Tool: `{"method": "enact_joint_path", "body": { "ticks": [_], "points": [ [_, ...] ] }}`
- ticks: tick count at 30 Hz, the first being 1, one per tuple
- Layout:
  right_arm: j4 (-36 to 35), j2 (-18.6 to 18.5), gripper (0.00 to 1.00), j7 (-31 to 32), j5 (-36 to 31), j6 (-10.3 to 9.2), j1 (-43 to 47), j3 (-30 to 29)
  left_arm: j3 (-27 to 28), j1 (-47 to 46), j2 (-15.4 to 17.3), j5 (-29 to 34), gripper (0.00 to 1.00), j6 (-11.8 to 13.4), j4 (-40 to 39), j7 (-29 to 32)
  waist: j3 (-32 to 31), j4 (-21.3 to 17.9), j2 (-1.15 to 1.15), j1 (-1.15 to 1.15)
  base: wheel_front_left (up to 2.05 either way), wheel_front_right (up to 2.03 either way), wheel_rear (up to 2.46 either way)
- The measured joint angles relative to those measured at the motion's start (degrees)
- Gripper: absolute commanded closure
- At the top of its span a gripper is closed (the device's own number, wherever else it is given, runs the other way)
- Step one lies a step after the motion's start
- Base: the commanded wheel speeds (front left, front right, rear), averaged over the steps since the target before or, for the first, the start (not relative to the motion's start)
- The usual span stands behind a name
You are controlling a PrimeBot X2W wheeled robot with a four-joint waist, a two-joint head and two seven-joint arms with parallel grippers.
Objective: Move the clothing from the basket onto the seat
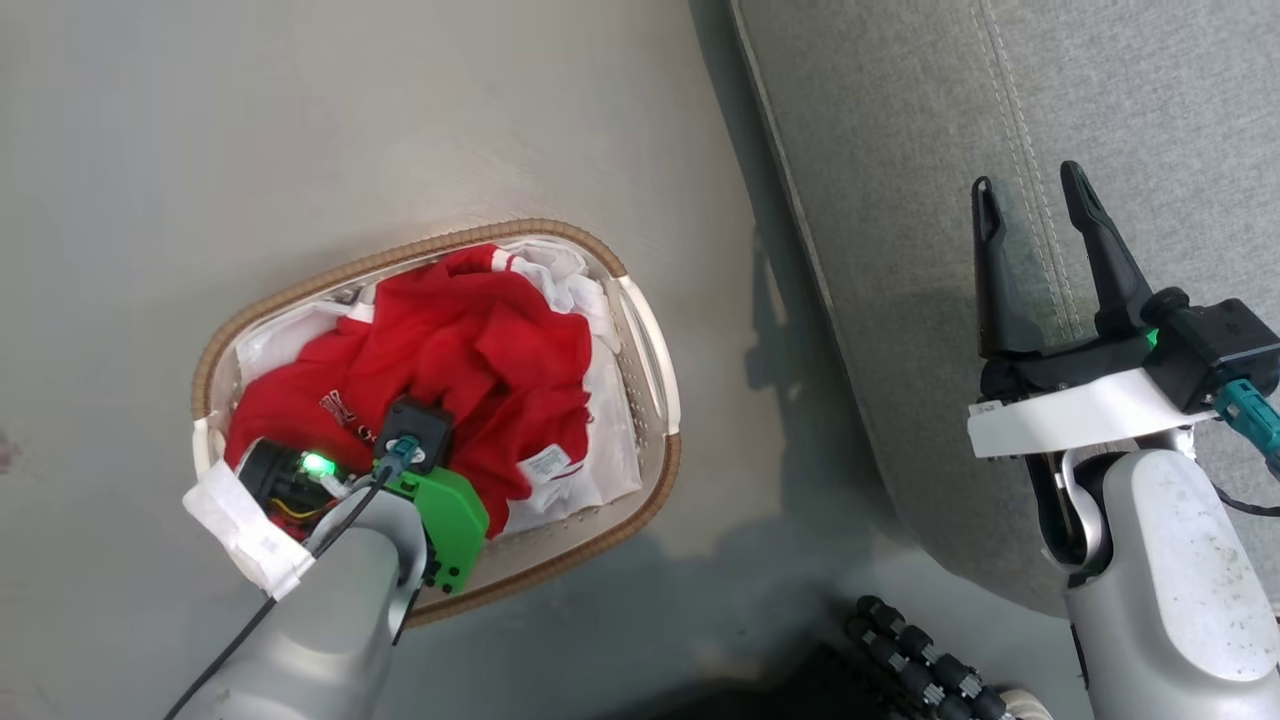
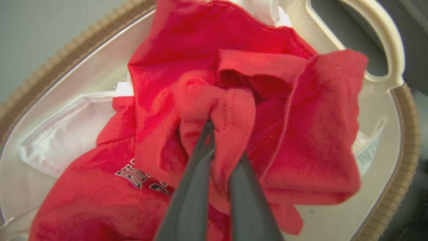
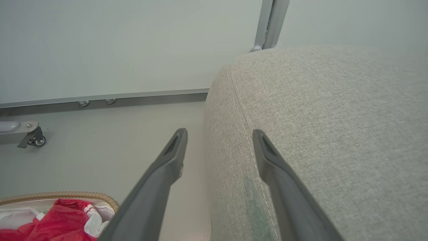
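The red clothing lies bunched in the oval white basket on the floor, over white clothing. My left arm reaches down into the basket. In the left wrist view my left gripper is shut on a fold of red clothing, which bulges around the dark fingers; a lettered garment lies beneath. My right gripper stands open above the grey seat, nothing between its fingers. In the right wrist view the right gripper straddles the edge of the seat, and the basket shows at lower left.
The basket's handle lies well to the right of the gripped fold. A wall rail and a caster wheel stand beyond the floor. My dark base sits at the bottom, between basket and seat.
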Motion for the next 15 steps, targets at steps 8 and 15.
{"method": "enact_joint_path", "body": {
  "ticks": [8,15],
  "points": [
    [0.99,0.02,0.00,0.00,-1.85,0.00,1.69,-0.58,2.63,5.13,0.25,-0.20,1.00,-1.00,-11.84,0.01,-5.09,1.67,0.00,0.00,0.00,0.00,0.00],
    [2.34,0.03,0.00,0.00,-4.17,0.00,5.35,-1.65,5.23,9.41,0.86,1.04,1.00,-1.91,-22.29,0.01,-11.68,3.40,0.00,0.00,0.00,0.00,0.00]
  ]
}}
